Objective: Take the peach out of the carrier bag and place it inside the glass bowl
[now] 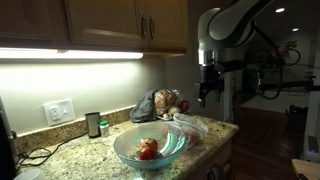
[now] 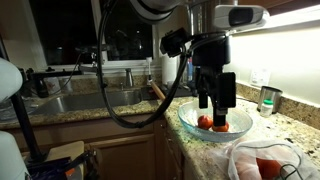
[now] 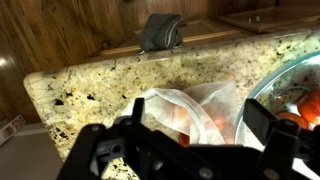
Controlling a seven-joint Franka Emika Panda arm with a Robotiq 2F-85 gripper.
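The glass bowl [image 1: 128, 150] [image 2: 186, 117] stands on the granite counter, and its rim [image 3: 292, 72] shows at the right of the wrist view. Red-orange round fruit [image 1: 148, 150] [image 2: 205, 123] lies in it; I cannot tell which piece is the peach. The dark carrier bag [image 1: 148, 105] slumps behind the bowl against the wall, with a small reddish thing [image 1: 183, 104] beside it. My gripper [image 1: 208, 93] [image 2: 215, 100] [image 3: 198, 106] hangs open and empty above the counter beside the bowl. Under its jaws lies a whitish plastic bag [image 3: 190, 112] with orange-red things inside.
The plastic bag [image 1: 192, 125] [image 2: 262, 160] lies near the counter's end. A metal can [image 1: 93, 124] [image 2: 267, 98] and a wall outlet [image 1: 60, 112] are by the wall. A sink [image 2: 90, 100] with a faucet lies beyond the bowl. Cabinets hang overhead.
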